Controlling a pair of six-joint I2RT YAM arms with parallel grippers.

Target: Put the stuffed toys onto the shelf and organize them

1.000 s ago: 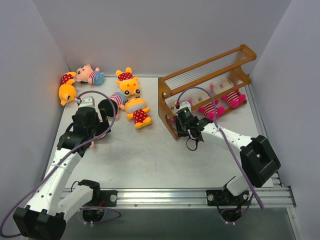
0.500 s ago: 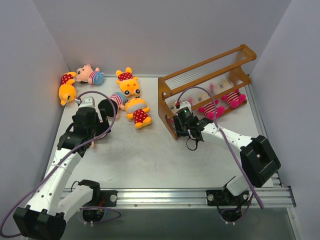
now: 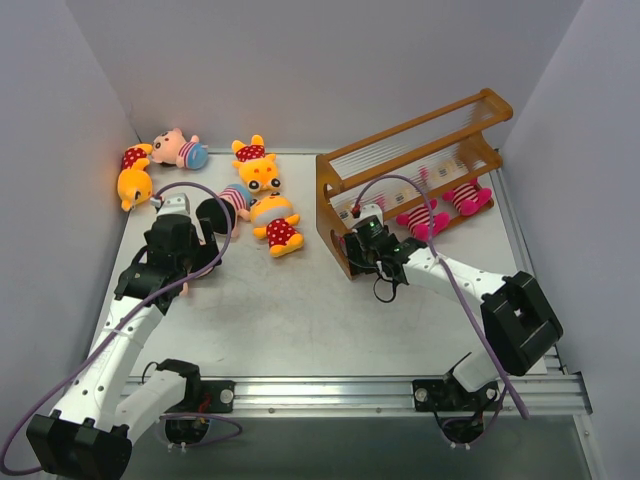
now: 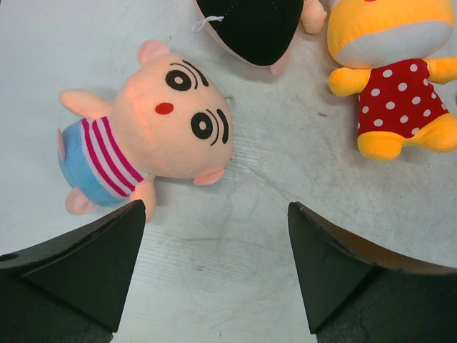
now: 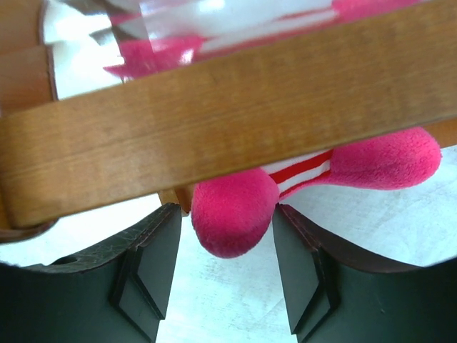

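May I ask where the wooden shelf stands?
Top view: the shelf stands at the table's far right, the right end effector at its near-left corner.

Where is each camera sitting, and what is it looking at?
Top camera: high behind the arms, looking down on the white table; left arm and right arm show.
Left wrist camera: on the left gripper, looking down at a peach-faced plush boy in stripes; black fingers show.
Right wrist camera: on the right gripper, facing the orange-brown wooden shelf and a magenta plush foot; fingers show.
Shared: top and right wrist see the shelf.
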